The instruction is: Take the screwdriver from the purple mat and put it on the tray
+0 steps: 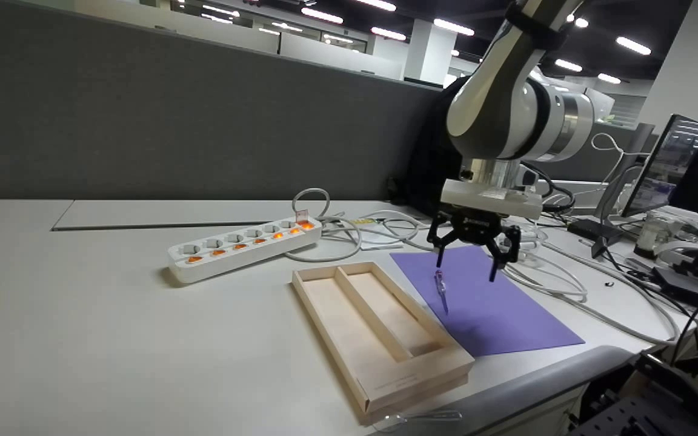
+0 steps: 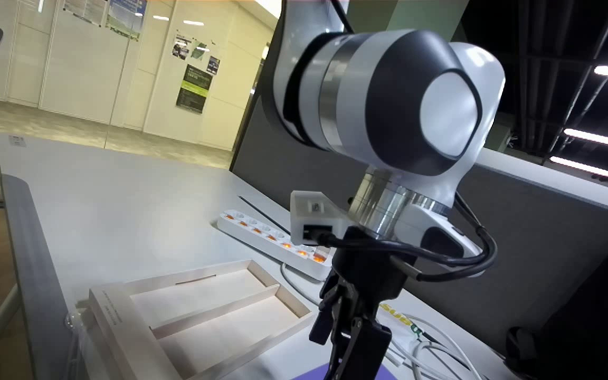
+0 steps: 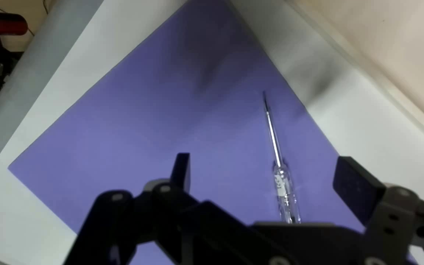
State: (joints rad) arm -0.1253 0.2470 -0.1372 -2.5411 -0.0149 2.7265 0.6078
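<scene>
The screwdriver (image 1: 441,289) lies flat on the purple mat (image 1: 512,318), near the edge beside the tray. In the wrist view the screwdriver (image 3: 279,163) has a thin metal shaft and a clear handle with a white label; its handle end is hidden by the gripper body. The light-wood tray (image 1: 415,376) lies next to the mat, with a centre divider; it also shows in an exterior view (image 2: 119,327). My gripper (image 1: 466,270) is open and empty above the mat. In the wrist view the gripper (image 3: 267,176) has its fingers on either side of the handle, apart from it.
A white power strip (image 1: 246,251) with lit orange switches lies behind the tray. White cables (image 1: 555,284) run behind and beside the mat. A grey partition (image 1: 203,121) stands at the back. A monitor (image 1: 667,163) and dark equipment stand beyond the mat.
</scene>
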